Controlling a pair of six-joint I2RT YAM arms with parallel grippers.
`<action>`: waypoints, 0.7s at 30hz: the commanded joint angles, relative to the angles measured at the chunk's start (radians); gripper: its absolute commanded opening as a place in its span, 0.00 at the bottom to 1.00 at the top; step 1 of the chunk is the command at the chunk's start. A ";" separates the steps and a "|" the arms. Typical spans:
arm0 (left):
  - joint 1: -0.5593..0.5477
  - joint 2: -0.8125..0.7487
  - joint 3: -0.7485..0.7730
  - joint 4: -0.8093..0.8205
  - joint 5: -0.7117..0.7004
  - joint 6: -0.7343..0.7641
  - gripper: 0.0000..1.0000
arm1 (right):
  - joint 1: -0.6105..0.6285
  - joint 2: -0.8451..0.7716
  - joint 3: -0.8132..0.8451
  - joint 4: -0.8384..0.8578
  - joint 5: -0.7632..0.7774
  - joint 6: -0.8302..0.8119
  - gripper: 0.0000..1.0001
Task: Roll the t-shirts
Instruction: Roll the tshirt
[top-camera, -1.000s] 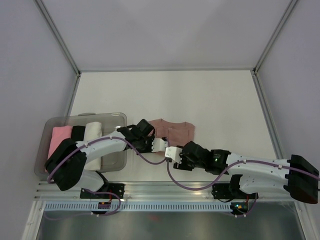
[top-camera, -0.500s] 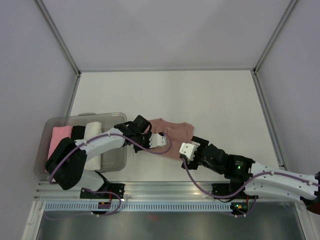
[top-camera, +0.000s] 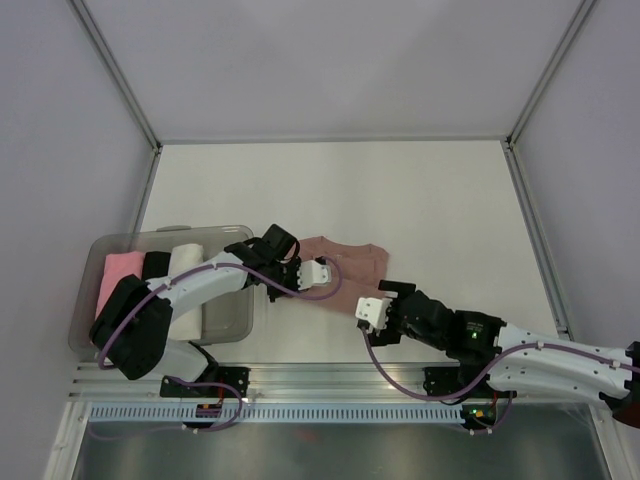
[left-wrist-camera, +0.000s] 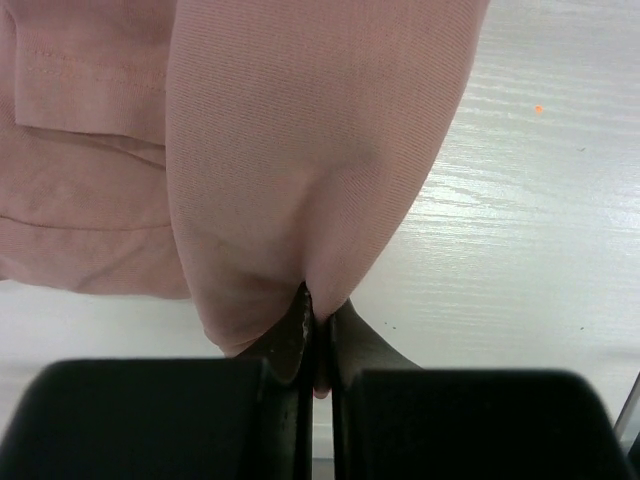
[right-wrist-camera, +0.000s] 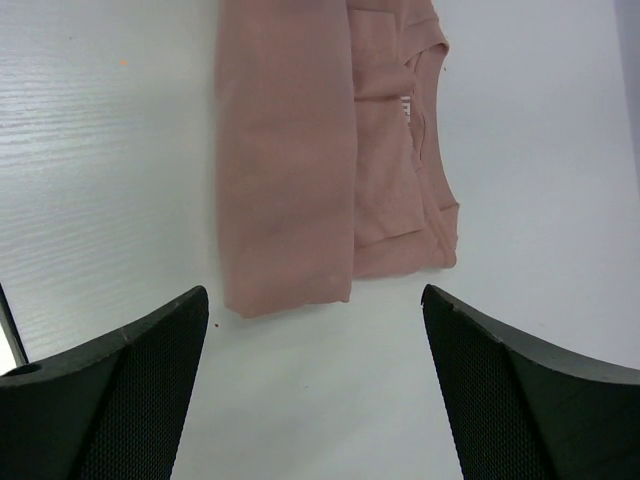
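While its left end effector (left-wrist-camera: 318, 345) is pressed together on a fold of a dusty salmon-pink short-sleeved cloth t-shirt (top-camera: 352, 262), a two-armed robot works at a white worktop (top-camera: 400, 190) walled by pale panels. Seen from above, the garment lies just below the middle of the frame, folded into a narrow block near the right wall of a translucent grey plastic bin (top-camera: 228, 231) but apart from it. The left wrist camera shows the black fingers closed tight at the bottom centre of its frame, a rounded hump of pink fabric rising from the pinch, with flatter layers and a stitched hem at upper left.

Lower right of the shirt in the overhead view, the right end effector (top-camera: 372, 312) has its fingers spread wide and holds nothing. Its wrist camera shows the two dark mesh-textured fingertips (right-wrist-camera: 130, 370) at the bottom corners, with the folded shirt in the upper centre clear of both, its neckline at the right edge.

Inside the bin at lower left sit a bright pink cloth roll (top-camera: 118, 275), a black roll (top-camera: 155, 263) and a cream-white roll (top-camera: 186, 258), side by side.
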 joint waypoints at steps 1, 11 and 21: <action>0.006 -0.013 0.040 -0.011 0.061 -0.023 0.02 | 0.007 0.033 -0.002 0.045 -0.026 -0.024 0.93; 0.011 -0.014 0.047 -0.021 0.070 -0.023 0.02 | 0.042 0.386 0.021 0.139 0.016 -0.082 0.95; 0.014 -0.010 0.050 -0.029 0.087 -0.003 0.02 | 0.039 0.527 0.034 0.211 0.113 0.007 0.93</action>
